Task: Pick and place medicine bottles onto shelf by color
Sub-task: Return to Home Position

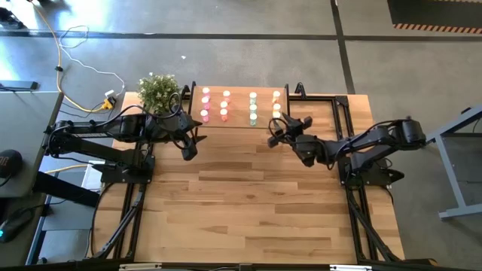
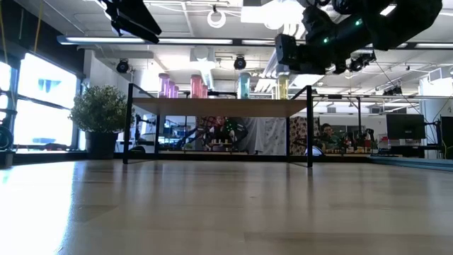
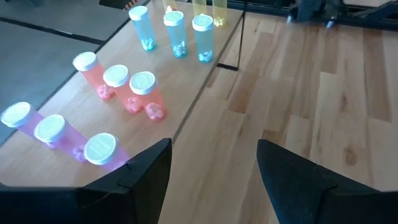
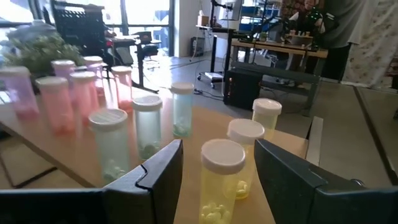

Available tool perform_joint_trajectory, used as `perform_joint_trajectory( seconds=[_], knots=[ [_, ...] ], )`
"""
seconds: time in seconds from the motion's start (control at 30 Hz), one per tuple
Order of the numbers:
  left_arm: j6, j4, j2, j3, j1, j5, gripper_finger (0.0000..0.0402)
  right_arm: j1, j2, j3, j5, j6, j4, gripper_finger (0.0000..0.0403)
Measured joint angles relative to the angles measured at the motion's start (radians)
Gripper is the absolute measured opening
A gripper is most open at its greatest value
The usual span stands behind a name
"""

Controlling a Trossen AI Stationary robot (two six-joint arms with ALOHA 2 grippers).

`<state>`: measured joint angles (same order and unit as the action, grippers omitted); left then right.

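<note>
The shelf (image 1: pixel 239 120) stands at the table's far edge, a light-wood board on thin black legs (image 2: pixel 219 108). The medicine bottles stand upright on it in four columns: pink (image 1: pixel 205 104), red-orange (image 1: pixel 224 104), pale green (image 1: pixel 253 107) and yellow (image 1: pixel 276 105). My right gripper (image 1: pixel 273 137) is open at the shelf's near right corner. In the right wrist view (image 4: pixel 217 149) its fingers stand on either side of the nearest yellow bottle (image 4: pixel 222 180) without touching it. My left gripper (image 1: pixel 188 149) is open and empty just in front of the shelf's near left corner, beside the pink bottles (image 3: pixel 102 152).
A small potted plant (image 1: pixel 158 90) stands at the far left of the table, beside the shelf. The wooden plank tabletop (image 1: pixel 248 203) stretches from the shelf to the near edge. Black frame rails (image 1: pixel 354 203) run along both table sides.
</note>
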<state>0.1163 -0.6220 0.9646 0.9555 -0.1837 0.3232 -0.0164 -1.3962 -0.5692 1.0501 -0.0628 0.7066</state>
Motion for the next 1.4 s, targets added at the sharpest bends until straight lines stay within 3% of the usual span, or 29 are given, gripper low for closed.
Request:
perform_joint_trajectory(
  seconds=[0.47, 0.83, 0.97, 1.17, 1.4],
  knots=[
    [0.035, 0.135, -0.031, -0.021, 0.015, -0.148, 0.0227, -0.068, 0.235, 0.0, -0.075, 0.011, 0.001, 0.019],
    [0.075, 0.531, -0.249, -0.336, 0.082, -0.157, 0.0227, -0.098, 0.41, 0.0, -0.114, 0.03, -0.027, 0.019],
    [0.109, 0.617, -0.322, -0.442, 0.088, -0.158, 0.0227, -0.095, 0.462, 0.0, -0.173, 0.039, -0.045, 0.019],
    [0.162, 0.656, -0.412, -0.54, 0.088, -0.205, 0.0227, -0.095, 0.474, -0.001, -0.302, 0.045, -0.05, 0.019],
    [0.127, 0.85, -0.477, -0.667, 0.087, -0.268, 0.0227, -0.095, 0.473, -0.063, -0.326, 0.041, -0.145, 0.019]
  ],
)
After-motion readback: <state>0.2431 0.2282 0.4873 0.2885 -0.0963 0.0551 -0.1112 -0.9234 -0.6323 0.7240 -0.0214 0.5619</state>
